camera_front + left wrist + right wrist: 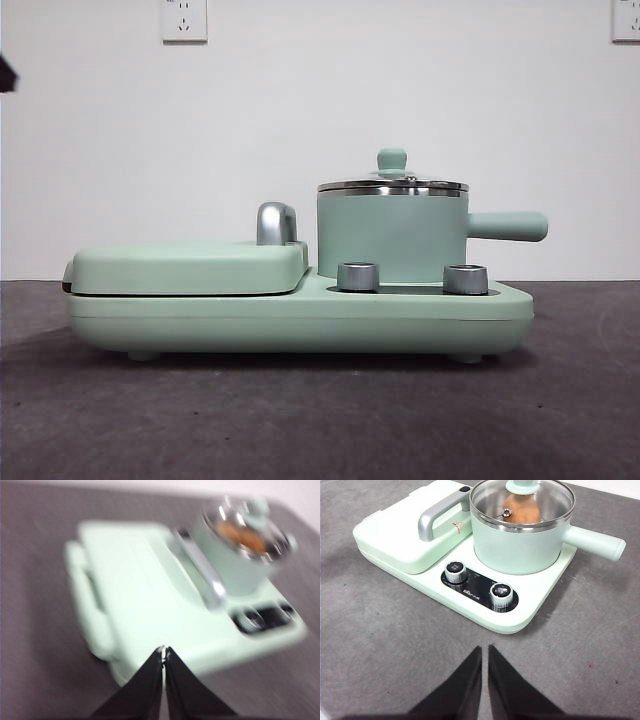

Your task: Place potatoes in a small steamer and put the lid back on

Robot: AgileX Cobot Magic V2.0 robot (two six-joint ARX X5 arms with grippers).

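The small mint-green steamer stands on the right half of the mint-green appliance, its side handle pointing right. The clear glass lid sits on its steel rim, knob up. The orange-brown potato lies inside the steamer under the lid; it also shows blurred in the left wrist view. My left gripper is shut and empty, above the table off the griddle side. My right gripper is shut and empty, over the table in front of the two dials.
The flat mint-green griddle cover with a steel handle fills the appliance's left half. Two steel dials sit on the front. A black arm tip shows at the left edge. Dark grey mat surrounds the appliance.
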